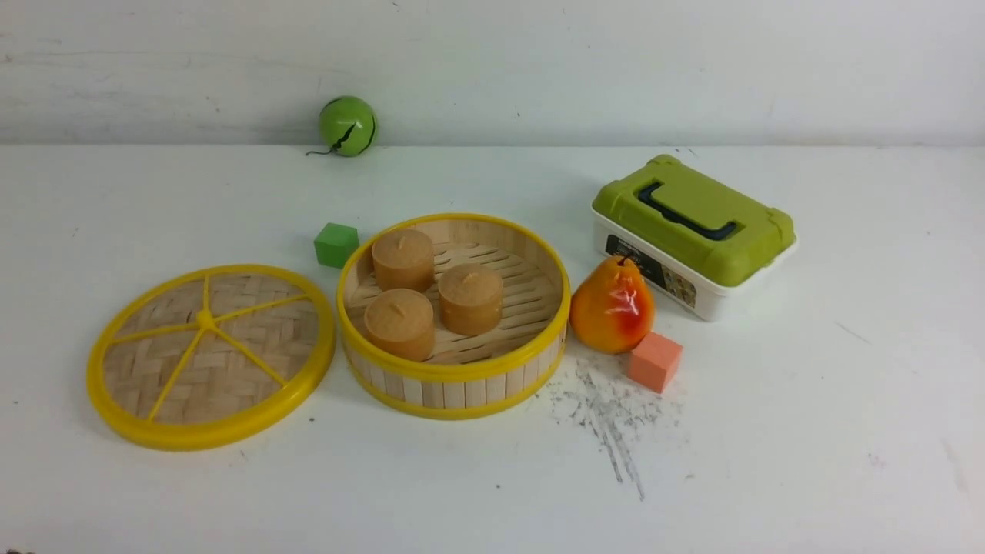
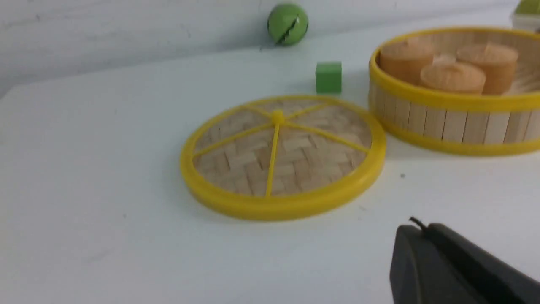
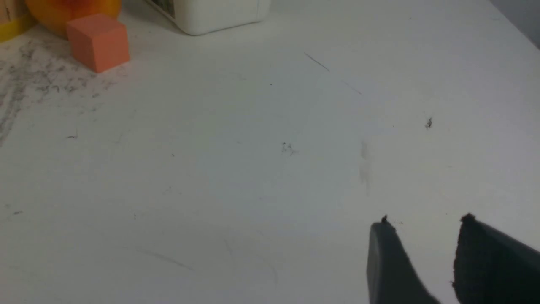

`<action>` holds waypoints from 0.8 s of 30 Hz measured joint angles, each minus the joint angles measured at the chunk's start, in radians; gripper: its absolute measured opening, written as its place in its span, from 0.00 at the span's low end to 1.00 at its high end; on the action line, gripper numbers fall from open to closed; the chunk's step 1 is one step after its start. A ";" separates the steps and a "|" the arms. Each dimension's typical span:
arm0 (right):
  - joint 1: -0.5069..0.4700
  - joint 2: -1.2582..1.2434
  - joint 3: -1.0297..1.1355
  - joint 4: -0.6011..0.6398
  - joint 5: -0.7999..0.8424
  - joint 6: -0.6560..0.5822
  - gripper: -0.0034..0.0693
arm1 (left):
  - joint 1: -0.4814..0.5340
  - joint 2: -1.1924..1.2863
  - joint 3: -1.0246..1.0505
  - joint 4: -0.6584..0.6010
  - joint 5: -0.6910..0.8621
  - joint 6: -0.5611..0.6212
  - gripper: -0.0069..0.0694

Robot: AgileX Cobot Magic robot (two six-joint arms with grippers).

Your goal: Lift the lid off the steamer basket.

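I see the woven bamboo lid [image 1: 210, 356] lying flat on the desk, just left of the open yellow-rimmed steamer basket [image 1: 454, 388], which holds three brown buns.

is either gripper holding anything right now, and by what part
Nothing is held. The left gripper is shut and empty; the right gripper is open; the lid lies on the table.

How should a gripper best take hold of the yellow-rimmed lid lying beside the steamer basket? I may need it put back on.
Probably by the centre knob of the lid, coming straight down from above. The lid lies flat on the table, so its thick rim offers little to pinch, while the knob, where the spokes meet, seems to stand slightly proud.
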 joint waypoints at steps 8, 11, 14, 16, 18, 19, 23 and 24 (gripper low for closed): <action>0.000 0.000 0.000 0.000 0.000 0.000 0.38 | 0.000 0.000 0.000 0.034 0.040 -0.282 0.09; 0.000 0.000 0.000 0.000 0.000 0.000 0.38 | 0.000 0.000 0.000 0.036 0.098 -0.306 0.09; 0.000 0.000 0.000 0.000 0.000 0.000 0.38 | 0.000 0.000 0.000 0.029 0.126 -0.312 0.08; 0.000 0.000 0.000 0.000 0.000 0.000 0.38 | 0.000 0.000 0.000 0.022 0.129 -0.312 0.08; 0.000 0.000 0.000 0.000 0.000 0.000 0.38 | 0.000 0.000 0.000 0.004 0.142 -0.313 0.08; 0.000 0.000 0.000 0.000 0.000 0.000 0.38 | 0.000 0.000 0.000 -0.001 0.148 -0.313 0.08; 0.000 0.000 0.000 0.000 0.000 0.000 0.38 | 0.000 0.000 0.000 -0.013 0.150 -0.313 0.08; 0.000 0.000 0.000 0.000 0.000 0.000 0.38 | 0.000 0.000 0.000 -0.016 0.150 -0.313 0.08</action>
